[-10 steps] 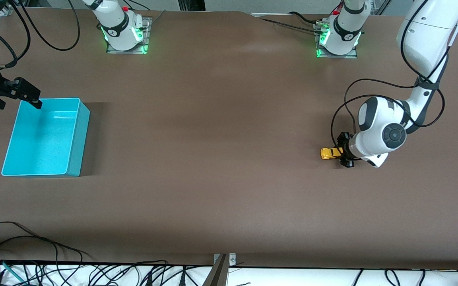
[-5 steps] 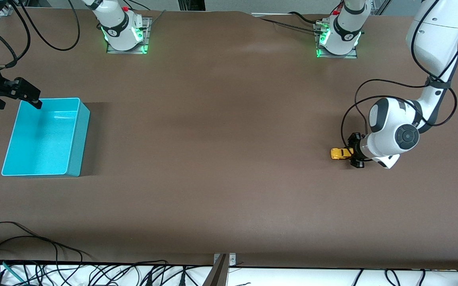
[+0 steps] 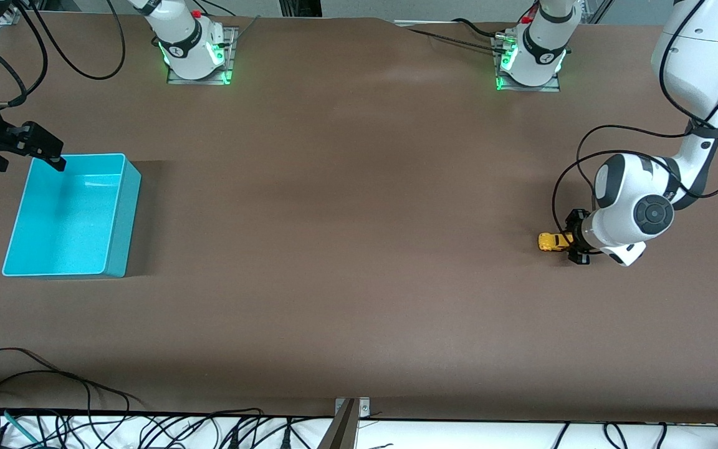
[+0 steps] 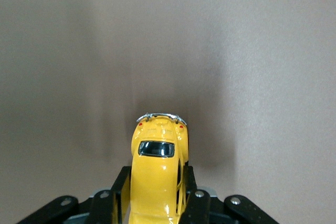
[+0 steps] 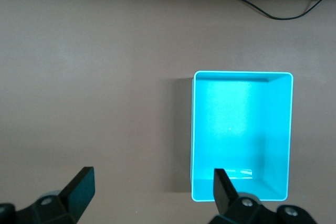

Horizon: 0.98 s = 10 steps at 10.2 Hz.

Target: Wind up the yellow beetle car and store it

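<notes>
We see one yellow beetle car point(image 3: 552, 241) on the brown tabletop point(image 3: 346, 206) toward the left arm's end, pinched at one end between the fingers of the left claw point(image 3: 574, 243). The left wrist view shows the same car point(image 4: 157, 177) lying along the fingers with its wheels down on the tabletop, body level. We judge that low, flat hold suits the winding step: with the wheels pressed to the surface, dragging the car would load its spring.

There is one turquoise bin point(image 3: 119, 212), well apart from the car, toward the right arm's end, and it is empty; the right wrist view looks straight down into it point(image 5: 278, 129). That is presumably where the car is to be stored. The right claw point(image 3: 38, 149) hangs over the bin's rim at the corner farthest from the front camera, its fingers spread wide and holding nothing; this arm waits, placed, we think, to take the car or guard the bin.

In all: one car, one bin, two arms, two claws.
</notes>
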Tool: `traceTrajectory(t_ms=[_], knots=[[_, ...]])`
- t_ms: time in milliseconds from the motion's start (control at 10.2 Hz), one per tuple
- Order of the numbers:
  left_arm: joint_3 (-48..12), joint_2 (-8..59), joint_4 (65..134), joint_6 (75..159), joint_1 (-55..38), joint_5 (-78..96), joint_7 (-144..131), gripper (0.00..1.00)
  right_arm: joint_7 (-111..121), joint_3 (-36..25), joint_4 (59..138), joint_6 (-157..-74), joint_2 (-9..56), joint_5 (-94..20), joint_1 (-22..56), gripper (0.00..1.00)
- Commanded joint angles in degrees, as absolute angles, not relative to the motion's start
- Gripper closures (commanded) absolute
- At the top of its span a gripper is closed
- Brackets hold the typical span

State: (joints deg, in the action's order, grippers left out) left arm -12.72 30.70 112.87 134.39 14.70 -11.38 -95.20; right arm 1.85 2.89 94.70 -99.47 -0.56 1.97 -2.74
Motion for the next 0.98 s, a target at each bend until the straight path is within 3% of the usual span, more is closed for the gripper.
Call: traceTrajectory(t_ms=[0, 488, 684, 781, 879], knots=[[-12.1, 36.3, 112.3, 137.0, 16.5, -14.4, -92.6, 1.0, 1.6, 2.8, 93.6, -99.2, -0.3, 2.1, -2.6, 0.0], [-12.2, 35.9, 112.1, 136.9, 17.3, -14.3, -91.2, 1.0, 1.7, 2.8, 93.6, -99.3, -0.3, 2.2, -2.6, 0.0], [-12.7, 35.3, 112.0, 136.8, 18.3, -13.8, -91.0, 0.66, 1.6, 2.8, 93.6, -99.3, -0.3, 2.1, -2.6, 0.0], [-12.7, 34.7, 112.0, 136.8, 18.4, -13.6, -91.0, 0.41, 1.6, 2.8, 93.6, -99.3, -0.3, 2.1, -2.6, 0.0], [-12.7, 34.3, 112.0, 136.8, 18.3, -13.6, -91.1, 0.0, 1.6, 2.8, 93.6, -99.3, -0.3, 2.1, -2.6, 0.0]])
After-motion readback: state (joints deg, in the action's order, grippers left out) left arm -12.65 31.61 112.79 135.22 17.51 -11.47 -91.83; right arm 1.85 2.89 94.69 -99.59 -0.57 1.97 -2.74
